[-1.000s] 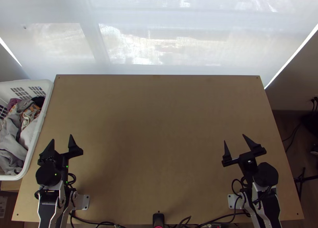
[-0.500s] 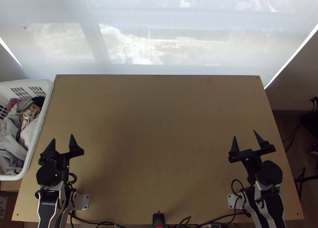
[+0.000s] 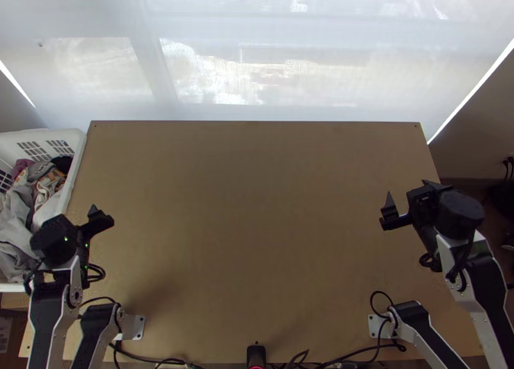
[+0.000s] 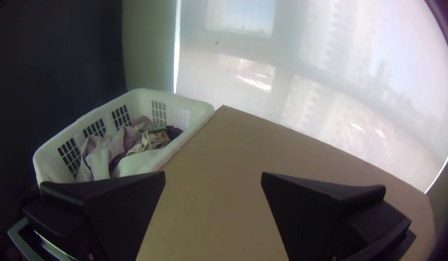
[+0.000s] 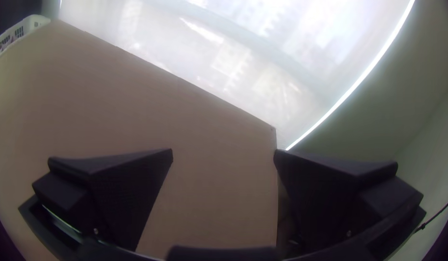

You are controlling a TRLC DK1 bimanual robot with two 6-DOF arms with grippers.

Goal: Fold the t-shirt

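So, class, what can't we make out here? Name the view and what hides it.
- Top view: the basket's outer side, cut off by the left edge.
- Top view: the lower clothes, under others; any t-shirt there can't be told.
- Top view: one finger of the left hand, behind its wrist.
- Top view: outdoors, blurred by the blind.

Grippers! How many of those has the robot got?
2. The left gripper is by the white basket of clothes, at the left side of the table. The right gripper is near the table's right edge. Both are open.
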